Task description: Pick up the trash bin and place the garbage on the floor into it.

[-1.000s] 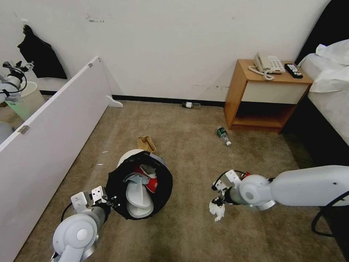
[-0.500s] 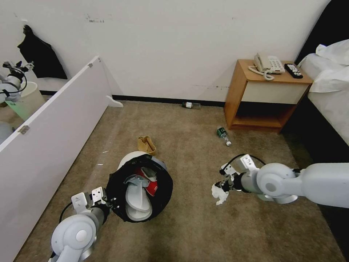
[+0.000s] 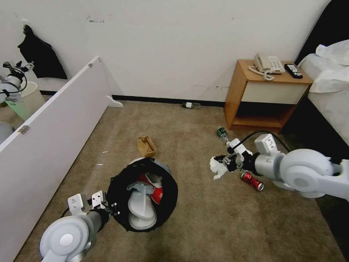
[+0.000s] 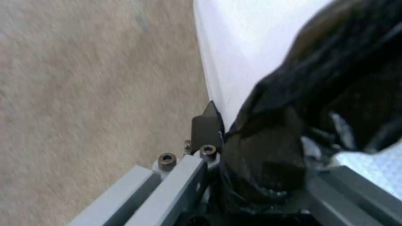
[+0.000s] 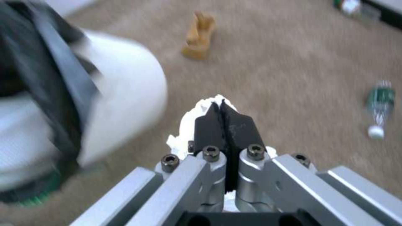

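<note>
The right gripper has risen from the beige-brown short-pile carpet, jaws pinching crumpled white tissue; the left gripper clamps the black-lined white plastic bin's rim.

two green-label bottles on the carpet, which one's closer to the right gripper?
The clear plastic green-labelled bottle with the white cap, lying just beyond the right gripper near the wooden nightstand. The other bottle lies against the far wall's baseboard.

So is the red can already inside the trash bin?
No, the red can lies on the floor, apart from the trash bin.
</note>
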